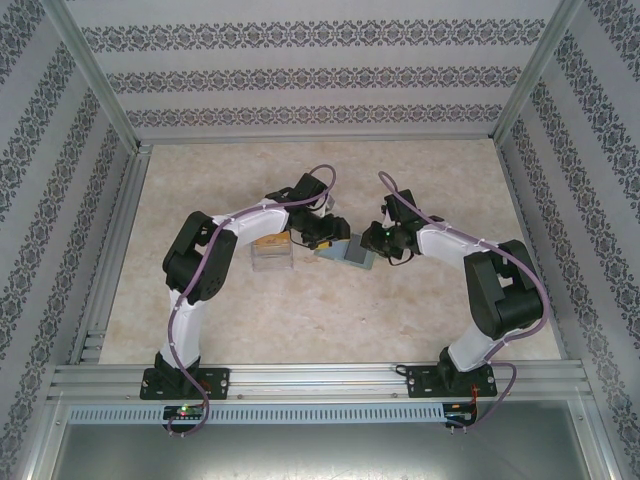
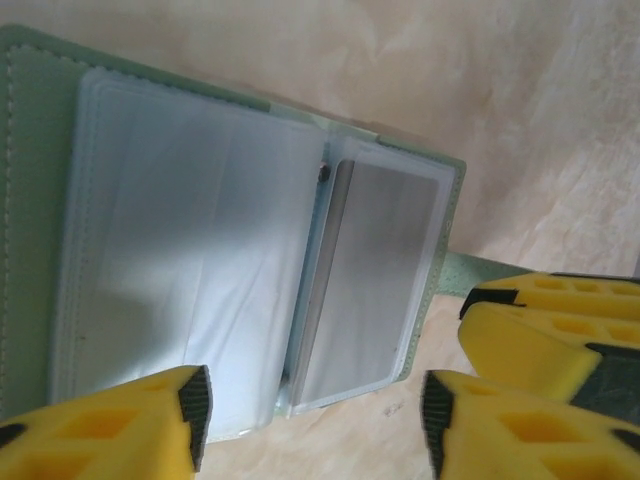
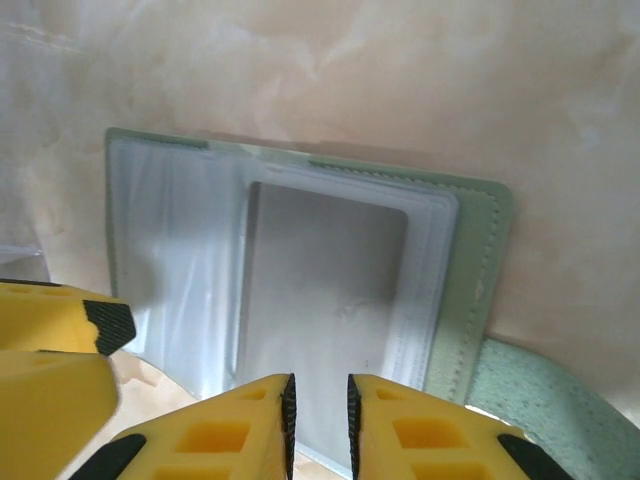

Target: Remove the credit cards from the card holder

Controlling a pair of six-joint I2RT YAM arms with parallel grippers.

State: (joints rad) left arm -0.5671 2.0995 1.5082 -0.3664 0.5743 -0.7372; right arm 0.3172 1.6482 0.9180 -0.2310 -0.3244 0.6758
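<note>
The card holder (image 1: 345, 253) lies open on the table between the two arms, its green cover (image 2: 30, 200) underneath and frosted clear sleeves on top. A credit card (image 2: 380, 270) sits inside the right-hand sleeve and looks grey through the plastic (image 3: 320, 290). My left gripper (image 2: 310, 400) is open, its fingers wide apart over the near edge of the sleeves with nothing between them. My right gripper (image 3: 318, 400) points down at the card's sleeve, its jaws a narrow gap apart with nothing clamped. One of its fingers (image 2: 540, 340) shows by the holder's right edge.
A clear plastic box (image 1: 272, 252) with an orange card stands just left of the holder, under the left arm. The holder's green strap (image 3: 540, 400) lies on the table to its right. Patterned walls and metal rails (image 1: 110, 250) close in the beige table.
</note>
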